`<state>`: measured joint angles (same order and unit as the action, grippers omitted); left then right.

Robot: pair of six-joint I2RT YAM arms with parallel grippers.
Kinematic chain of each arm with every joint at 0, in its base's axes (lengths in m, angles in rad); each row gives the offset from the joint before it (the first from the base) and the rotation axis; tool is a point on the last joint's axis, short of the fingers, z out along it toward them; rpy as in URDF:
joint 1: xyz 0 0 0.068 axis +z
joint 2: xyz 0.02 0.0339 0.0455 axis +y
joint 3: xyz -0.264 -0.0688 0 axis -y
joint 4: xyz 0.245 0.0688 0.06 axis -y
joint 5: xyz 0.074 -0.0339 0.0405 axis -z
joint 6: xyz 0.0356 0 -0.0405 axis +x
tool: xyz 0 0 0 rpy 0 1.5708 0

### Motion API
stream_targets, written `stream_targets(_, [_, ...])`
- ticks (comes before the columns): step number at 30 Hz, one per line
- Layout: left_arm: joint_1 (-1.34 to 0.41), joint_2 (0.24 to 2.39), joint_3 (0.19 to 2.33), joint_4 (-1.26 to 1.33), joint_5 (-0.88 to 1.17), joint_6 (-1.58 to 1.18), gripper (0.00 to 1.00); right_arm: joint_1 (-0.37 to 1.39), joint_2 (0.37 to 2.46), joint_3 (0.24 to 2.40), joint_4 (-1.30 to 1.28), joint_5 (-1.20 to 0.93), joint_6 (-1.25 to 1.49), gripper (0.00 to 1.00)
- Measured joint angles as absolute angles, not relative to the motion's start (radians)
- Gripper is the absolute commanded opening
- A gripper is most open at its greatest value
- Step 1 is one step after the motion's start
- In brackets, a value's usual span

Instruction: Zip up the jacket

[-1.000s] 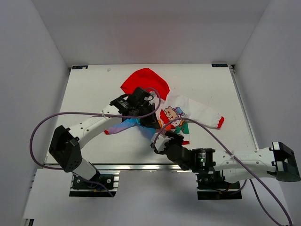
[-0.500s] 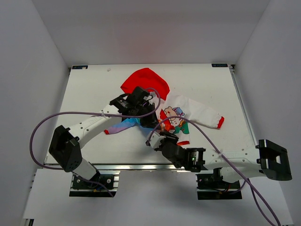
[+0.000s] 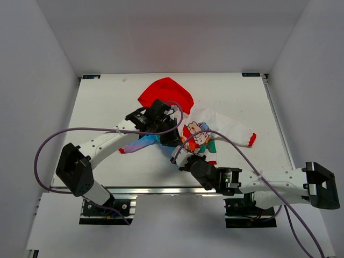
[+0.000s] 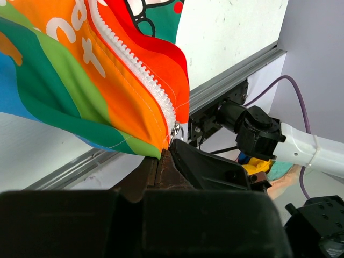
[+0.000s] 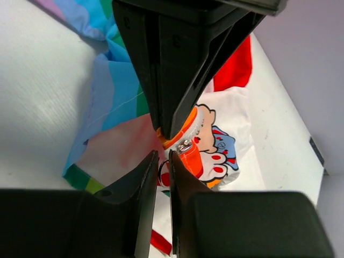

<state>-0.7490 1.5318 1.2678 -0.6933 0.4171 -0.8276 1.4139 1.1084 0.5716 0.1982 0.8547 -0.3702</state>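
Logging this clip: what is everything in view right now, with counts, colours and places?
jacket: one, red hood, white printed body, rainbow panels, mid-table
zipper: one, white teeth, on the jacket's orange front edge
table: one, white, under the jacket
rail: one, silver, table's near edge
cables: two, purple, one along each arm
arms: two, white and black, bases at the near edge
left gripper: one, black, shut on the jacket's hem at the zipper's foot
right gripper: one, black, jaws nearly closed beside the left gripper; grip cannot be told
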Motion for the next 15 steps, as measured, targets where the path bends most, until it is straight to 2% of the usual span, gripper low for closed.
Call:
stream_targets(4, [-0.749,1.532,1.264,-0.691,0.417,-0.826,0.00,1.408,1.065,0.574,0.134,0.791,-0.334,0.09])
stream_targets(5, [-0.749,1.531,1.261,-0.687,0.416,-0.825,0.00,1.404,1.056,0.574,0.120,0.775,-0.324,0.00])
stream_targets(14, [-0.749,1.525,1.232,-0.680,0.412,-0.809,0.00,1.361,1.021,0.587,0.061,0.715,-0.279,0.00])
stream_targets(15, [-0.749,1.524,1.231,-0.680,0.411,-0.809,0.00,1.361,1.021,0.592,0.053,0.710,-0.275,0.22])
